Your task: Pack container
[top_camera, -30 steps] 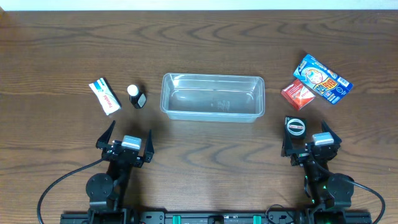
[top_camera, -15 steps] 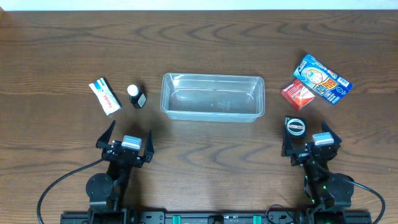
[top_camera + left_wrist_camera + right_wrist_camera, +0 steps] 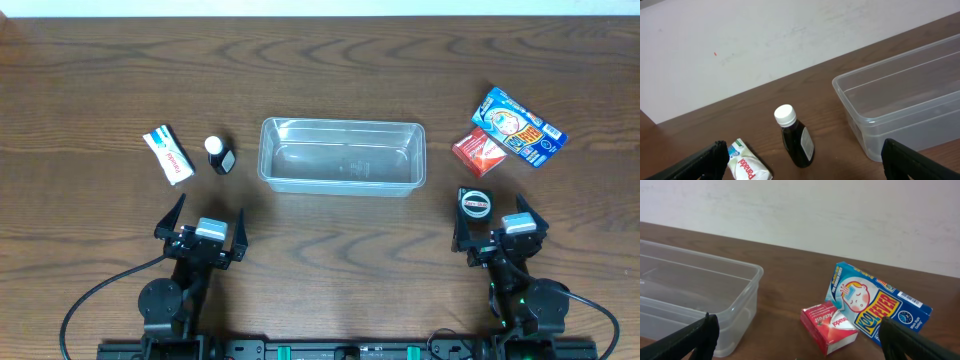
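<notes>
Your table (image 3: pixel 330 60) is dark wood with a strong wavy grain and a soft, low sheen. At its centre the container (image 3: pixel 340 123) is clear, smooth plastic, and light glints off its rolled rim. At nine o'clock from it, the bottle (image 3: pixel 220 157) is dark and shiny, glass or plastic you cannot tell, with a matt white cap and a paper label. Further out at nine, the white packet (image 3: pixel 168 154) looks like soft, crinkled plastic wrap. At three o'clock, the blue box (image 3: pixel 518 127) and red box (image 3: pixel 478 152) are smooth printed card with a slight gloss.
</notes>
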Controlling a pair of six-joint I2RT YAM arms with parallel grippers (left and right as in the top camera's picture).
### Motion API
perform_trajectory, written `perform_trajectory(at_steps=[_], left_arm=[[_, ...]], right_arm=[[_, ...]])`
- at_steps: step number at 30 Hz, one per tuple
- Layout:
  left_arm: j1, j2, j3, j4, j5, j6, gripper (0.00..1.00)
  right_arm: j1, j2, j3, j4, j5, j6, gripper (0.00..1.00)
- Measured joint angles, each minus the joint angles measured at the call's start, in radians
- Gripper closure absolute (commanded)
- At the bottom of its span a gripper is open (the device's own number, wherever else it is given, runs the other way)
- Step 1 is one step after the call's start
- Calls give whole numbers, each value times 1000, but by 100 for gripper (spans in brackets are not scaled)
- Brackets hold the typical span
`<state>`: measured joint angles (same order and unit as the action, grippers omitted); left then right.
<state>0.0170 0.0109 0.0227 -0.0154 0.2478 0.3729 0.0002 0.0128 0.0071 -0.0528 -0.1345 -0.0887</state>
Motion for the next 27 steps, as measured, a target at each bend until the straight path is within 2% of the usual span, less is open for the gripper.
perform_trajectory(at_steps=[7,13,16,21,27], left_arm=[[0,0,0,0,0,0,2],[0,0,0,0,0,0,2],[0,0,0,0,0,-3,2],[0,0,0,0,0,-3,2],[0,0,0,0,0,-3,2]], right_arm=[[0,-1,0,120,-16,1,1],[0,63,48,78,-53,19,1],[0,209,166,39,-60,22,1],[-26,584,514,-91,-100,16,1],[-87,1073,994,-387,-212,5,1]])
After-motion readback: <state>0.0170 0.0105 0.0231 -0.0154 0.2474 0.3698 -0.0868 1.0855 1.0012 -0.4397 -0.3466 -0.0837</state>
